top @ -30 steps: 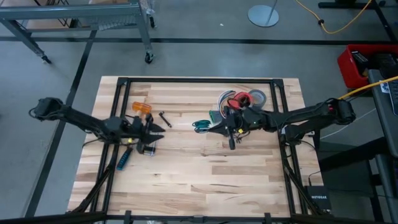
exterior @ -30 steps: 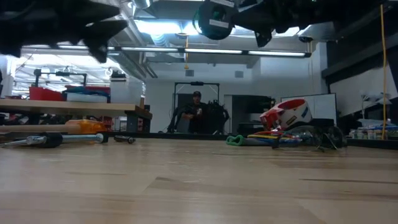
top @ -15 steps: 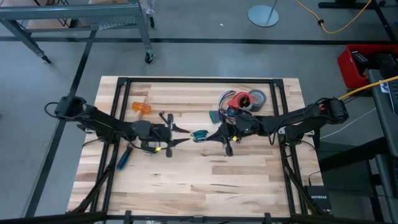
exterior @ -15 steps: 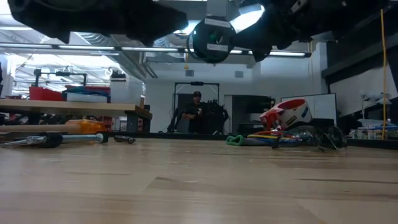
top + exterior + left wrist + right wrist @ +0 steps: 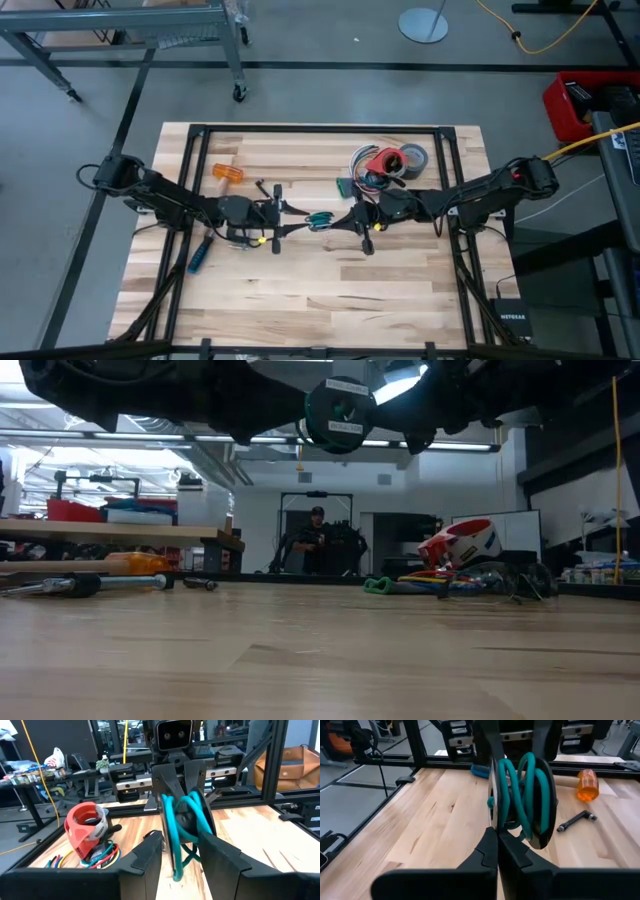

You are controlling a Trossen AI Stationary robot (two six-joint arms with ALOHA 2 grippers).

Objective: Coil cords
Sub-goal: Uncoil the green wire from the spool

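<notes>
A teal-green cord (image 5: 320, 217), wound into a small coil, hangs in the air over the middle of the table. My right gripper (image 5: 340, 218) reaches in from the table's right and is shut on it. My left gripper (image 5: 300, 218) comes level from the table's left and is open. In the left wrist view its two fingers (image 5: 150, 857) stand on either side of the coil (image 5: 182, 820). The right wrist view shows the coil (image 5: 520, 790) upright, just past my shut right fingers (image 5: 495, 850). My right gripper pinches the coil's strands (image 5: 495, 812) between its two fingers at the side of the coil that faces it. The fingers come nearly level from the table's right. The coil stands on edge, lifted clear of the table. My left gripper's fingers flank the coil; I cannot tell whether they touch it.
At the back right lie a red tape roll (image 5: 382, 160), a grey tape roll (image 5: 414, 155) and a tangle of coloured wires (image 5: 358, 160). An orange piece (image 5: 227, 172), a small black tool (image 5: 265, 190) and a blue-handled screwdriver (image 5: 200, 258) lie on the left. The near half is bare wood.
My left gripper has swung out toward the table's right, rolling as it went, and its open fingers now stand around the coil. My right gripper has carried the coil a little down and toward the near edge.
</notes>
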